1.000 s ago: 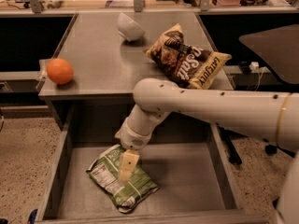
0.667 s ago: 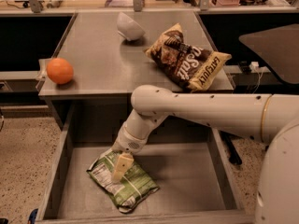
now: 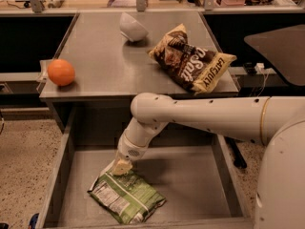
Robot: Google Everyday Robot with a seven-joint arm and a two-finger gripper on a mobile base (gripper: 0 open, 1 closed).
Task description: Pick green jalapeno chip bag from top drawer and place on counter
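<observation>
Gripper (image 3: 120,167) at upper edge of green jalapeno chip bag (image 3: 127,198) in top drawer (image 3: 190,185); grip state: cannot tell. Risk: thin edge hold, bag poss. slips at lift.

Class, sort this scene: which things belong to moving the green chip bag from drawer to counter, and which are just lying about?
Job: green chip bag, top drawer, counter, end effector at the bag's upper edge.
Lying about: orange, white bowl, brown chip bag.

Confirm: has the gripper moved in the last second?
Yes. The gripper shifted slightly left, toward the top drawer left wall, over the green jalapeno chip bag.
</observation>
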